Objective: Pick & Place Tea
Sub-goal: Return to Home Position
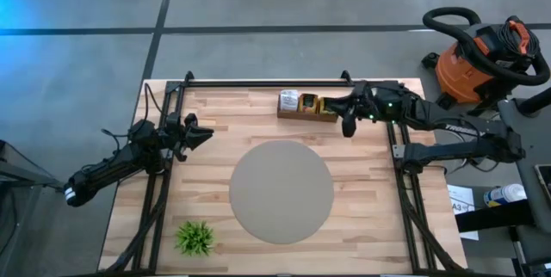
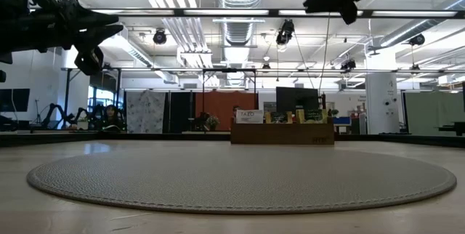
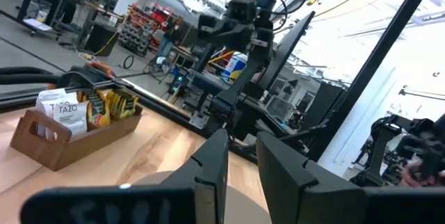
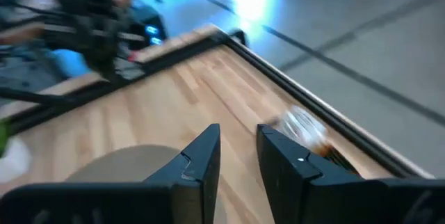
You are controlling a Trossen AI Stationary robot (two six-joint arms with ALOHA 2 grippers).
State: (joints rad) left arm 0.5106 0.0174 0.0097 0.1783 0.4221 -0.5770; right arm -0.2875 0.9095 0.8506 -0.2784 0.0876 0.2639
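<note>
Several tea sachets (image 1: pixel 291 101) stand on edge in a wooden box (image 1: pixel 306 110) at the far middle of the table; they also show in the left wrist view (image 3: pixel 97 107). My right gripper (image 1: pixel 346 122) hovers well above the table at the box's right end, open by a narrow gap (image 4: pixel 240 144) with nothing in it. The blurred box (image 4: pixel 306 130) lies beside its fingers. My left gripper (image 1: pixel 205 135) waits at the table's left side, raised, its fingers (image 3: pixel 240 151) slightly apart and empty.
A round grey mat (image 1: pixel 281 191) covers the table's middle and also shows in the low view (image 2: pixel 240 176). A small green plant (image 1: pixel 195 236) stands near the front left corner. Black frame rails run along the left, right and far edges. An orange shop vacuum (image 1: pixel 469 62) stands off the table.
</note>
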